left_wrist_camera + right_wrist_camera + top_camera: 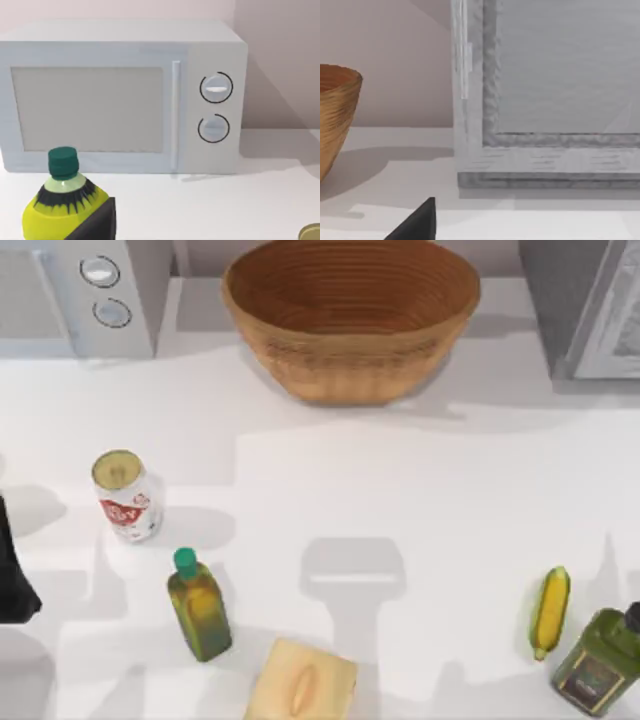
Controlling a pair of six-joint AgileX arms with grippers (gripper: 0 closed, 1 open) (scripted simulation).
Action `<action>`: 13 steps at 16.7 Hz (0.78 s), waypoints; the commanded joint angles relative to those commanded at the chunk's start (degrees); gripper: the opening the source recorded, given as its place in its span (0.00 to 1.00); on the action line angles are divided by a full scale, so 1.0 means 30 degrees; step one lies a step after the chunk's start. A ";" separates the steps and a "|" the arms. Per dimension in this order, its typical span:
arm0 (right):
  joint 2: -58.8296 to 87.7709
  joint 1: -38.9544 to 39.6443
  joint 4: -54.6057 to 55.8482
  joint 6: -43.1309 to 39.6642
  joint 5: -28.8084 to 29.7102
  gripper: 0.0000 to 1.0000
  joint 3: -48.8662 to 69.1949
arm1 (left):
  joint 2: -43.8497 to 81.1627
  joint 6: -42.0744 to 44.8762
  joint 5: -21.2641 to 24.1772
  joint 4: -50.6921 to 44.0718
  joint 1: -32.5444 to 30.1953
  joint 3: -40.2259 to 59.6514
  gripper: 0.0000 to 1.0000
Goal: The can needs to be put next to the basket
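- Melon-like pale yellow wedge (302, 683) lay at the near edge of the white table (400, 480), just beside the green-capped, yellow-green oil bottle (198, 607).
- At the near right, a yellow corn cob (549, 612) lay just beside a dark green, square-shouldered bottle (600, 660).
- A dark part of the left arm (14, 570) stood at the table's left edge; whether its gripper was released or clenched could not be told.
- For the right arm, a black corner (415, 222) appeared in the right wrist view; the state of its gripper could not be told.
- The small white cylindrical can (125, 495) with red label and dull yellowish top stood upright on the left side, near the oil bottle and apart from it, ungrasped.
- The large round light-brown wicker basket (350, 320) sat at the far middle, well apart from the can.
- A light grey microwave (80, 295) with two round dials occupied the far left corner; a grey cabinet (590, 305) occupied the far right.
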 joint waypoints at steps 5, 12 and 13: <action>0.0000 0.0000 0.0000 0.0000 0.0000 1.00 0.0000 | 0.1181 0.0442 0.0062 -0.0948 -0.0254 0.1183 1.00; 0.0000 0.0000 0.0000 0.0000 0.0000 1.00 0.0000 | 1.0887 0.3411 0.0063 -0.7303 -0.1521 0.9667 1.00; 0.0000 0.0000 0.0000 0.0000 0.0000 1.00 0.0000 | 1.2898 0.3959 0.0052 -0.8486 -0.1745 1.1205 1.00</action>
